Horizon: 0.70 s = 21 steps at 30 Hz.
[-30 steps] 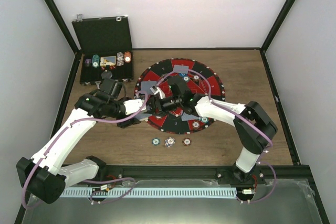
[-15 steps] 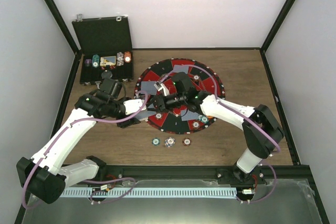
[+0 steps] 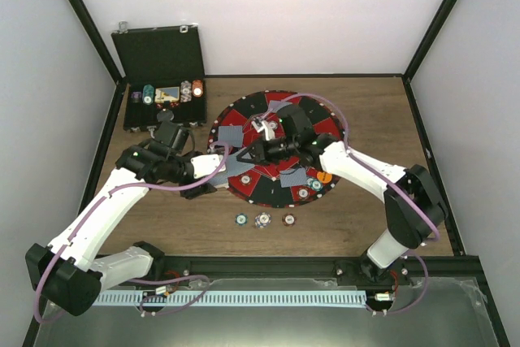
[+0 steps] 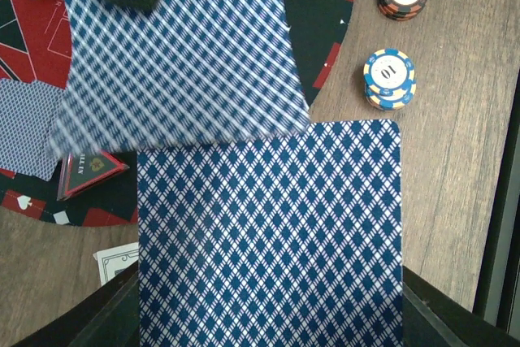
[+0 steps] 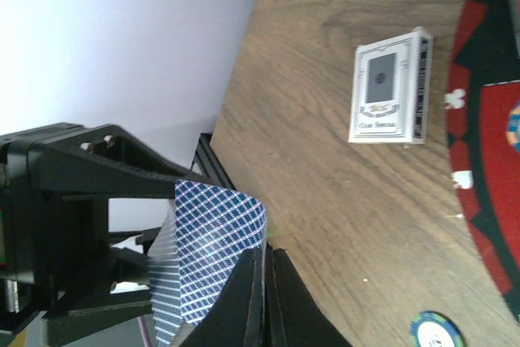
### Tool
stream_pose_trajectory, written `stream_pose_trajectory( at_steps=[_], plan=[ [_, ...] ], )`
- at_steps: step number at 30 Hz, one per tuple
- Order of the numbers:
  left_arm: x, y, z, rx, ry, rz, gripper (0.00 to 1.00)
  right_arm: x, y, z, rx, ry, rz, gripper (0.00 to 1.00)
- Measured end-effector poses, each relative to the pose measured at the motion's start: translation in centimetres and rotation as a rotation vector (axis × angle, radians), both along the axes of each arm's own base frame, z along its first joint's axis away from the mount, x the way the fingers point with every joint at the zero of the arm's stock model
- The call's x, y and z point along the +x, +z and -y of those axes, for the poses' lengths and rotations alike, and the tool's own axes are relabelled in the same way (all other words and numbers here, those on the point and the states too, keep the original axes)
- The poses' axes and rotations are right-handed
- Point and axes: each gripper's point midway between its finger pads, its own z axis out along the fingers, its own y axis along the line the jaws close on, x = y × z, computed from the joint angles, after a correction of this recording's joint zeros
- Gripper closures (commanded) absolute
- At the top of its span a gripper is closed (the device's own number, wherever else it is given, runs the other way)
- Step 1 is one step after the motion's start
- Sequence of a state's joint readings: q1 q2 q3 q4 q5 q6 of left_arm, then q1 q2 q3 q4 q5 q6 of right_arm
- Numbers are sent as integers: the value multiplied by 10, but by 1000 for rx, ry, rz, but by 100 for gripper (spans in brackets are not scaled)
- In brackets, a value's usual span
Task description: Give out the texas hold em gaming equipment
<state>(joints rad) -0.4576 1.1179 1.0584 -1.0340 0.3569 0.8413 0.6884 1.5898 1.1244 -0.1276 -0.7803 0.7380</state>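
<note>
Found the left gripper (image 4: 268, 318) open about a card's width on a deck (image 4: 268, 225), backs up, clamped by its two side edges and held just over the left rim of the mat (image 3: 244, 191). Found the right gripper (image 5: 265, 259) pinched fully shut on the edge of a single card (image 5: 218, 229), bowed upward from the pinch and, in the left wrist view, blurred and skewed above the deck. Noted other cards (image 3: 230, 134) lying face down on the mat, three chips (image 3: 262, 219) in a row on the table (image 3: 374, 111) just near of the mat, more chips racked in the open case (image 3: 158, 54) at far left, and a box (image 5: 390, 95) on the wood beside the mat. Judged the card light, thin and slick, springy rather than stiff, so likely to bend, flutter or slip if swung fast. Judged a shallow pinch at an edge or corner the right hold, drawing flat off the top of the deck rather than lifting straight up. Judged a second card clinging underneath the main risk. Could not tell from these views whether only one card sat in the pinch.
</note>
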Motion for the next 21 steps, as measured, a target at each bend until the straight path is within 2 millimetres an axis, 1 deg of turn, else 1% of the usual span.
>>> stream_pose_trajectory(
  at_steps=[4,7,8,10,12,13,15,16,17,19,20,21],
  plan=[
    [0,0,0,-1,-1,0,90,12,-5,13,-24,-38,-5,99],
    [0,0,0,-2,-2,-1,90,24,-4,25,-33,-65,-7,99],
    [0,0,0,-2,-2,-1,90,31,-2,30,-32,-79,-3,99],
    [0,0,0,-2,-2,-1,90,51,5,47,-25,-123,11,99],
    [0,0,0,-2,-3,-1,90,82,17,67,-13,-182,44,99],
    [0,0,0,-2,-3,-1,90,102,24,79,-8,-218,66,99],
    [0,0,0,-2,-3,-1,90,140,31,97,-5,-274,107,99],
    [-1,0,1,-2,-3,-2,90,156,31,103,-8,-293,120,99],
    [-1,0,1,-2,-3,-2,90,174,29,110,-13,-316,127,99],
    [0,0,1,-2,-3,-3,90,208,17,121,-26,-350,132,99],
    [0,0,1,-2,-4,-3,90,227,19,124,-27,-366,155,99],
    [0,-1,1,-1,-5,-4,90,238,-4,128,-45,-377,122,99]
  ],
)
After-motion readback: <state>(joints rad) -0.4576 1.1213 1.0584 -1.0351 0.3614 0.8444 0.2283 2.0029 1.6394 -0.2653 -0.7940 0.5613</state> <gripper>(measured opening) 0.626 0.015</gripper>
